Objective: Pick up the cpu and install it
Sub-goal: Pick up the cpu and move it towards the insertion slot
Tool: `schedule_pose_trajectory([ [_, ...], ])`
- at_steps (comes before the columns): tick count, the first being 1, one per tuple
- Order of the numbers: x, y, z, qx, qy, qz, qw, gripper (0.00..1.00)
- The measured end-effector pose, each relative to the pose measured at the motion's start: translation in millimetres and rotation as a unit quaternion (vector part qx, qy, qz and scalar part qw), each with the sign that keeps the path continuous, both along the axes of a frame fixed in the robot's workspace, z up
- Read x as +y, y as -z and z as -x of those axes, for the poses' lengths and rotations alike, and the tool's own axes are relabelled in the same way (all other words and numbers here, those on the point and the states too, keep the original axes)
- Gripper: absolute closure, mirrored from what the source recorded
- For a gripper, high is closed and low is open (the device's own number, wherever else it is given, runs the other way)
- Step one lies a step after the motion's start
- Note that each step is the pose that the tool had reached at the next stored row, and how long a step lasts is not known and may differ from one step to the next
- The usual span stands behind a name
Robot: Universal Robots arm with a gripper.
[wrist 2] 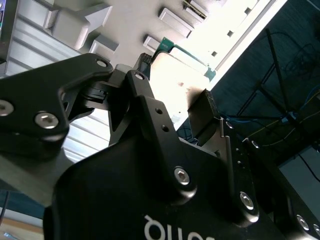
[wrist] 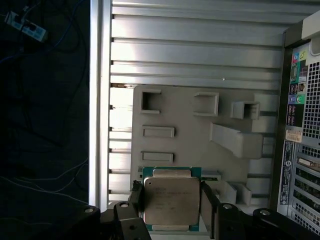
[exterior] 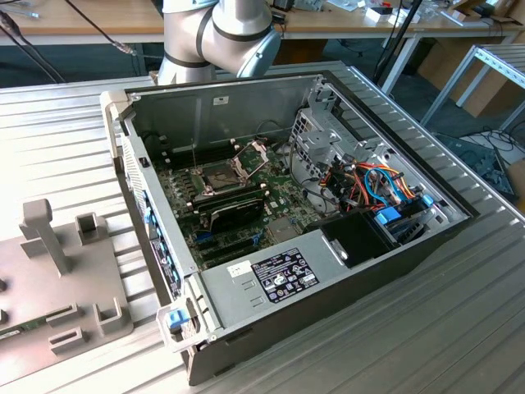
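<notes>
End effector (wrist: 172,194) | narrowly parted, clamping cpu (wrist: 170,206) edges (above grey fixture (wrist: 200,131))

Silver-grey rounded arm (exterior: 221,33), matte black claw (wrist 2: 176,80) with silver screws (wrist 2: 181,175).

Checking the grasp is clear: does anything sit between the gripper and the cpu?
Nothing visible does: the gripper brackets the small flat square silver-grey cpu at the light grey fixture plate.

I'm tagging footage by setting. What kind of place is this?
Probably a robotics lab's PC-assembly bench: an open metal desktop computer case on a ribbed aluminium table, a grey fixture plate, cluttered workbenches behind.
</notes>
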State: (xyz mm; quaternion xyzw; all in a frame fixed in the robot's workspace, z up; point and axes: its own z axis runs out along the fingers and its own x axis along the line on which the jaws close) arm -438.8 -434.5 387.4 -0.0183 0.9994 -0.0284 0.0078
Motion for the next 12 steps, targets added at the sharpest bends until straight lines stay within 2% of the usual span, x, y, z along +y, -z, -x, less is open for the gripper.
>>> schedule_pose_trajectory([
  [12, 0.0, -3.0, 0.0, 0.0001, 0.0, 0.0, 1.0, 0.45],
])
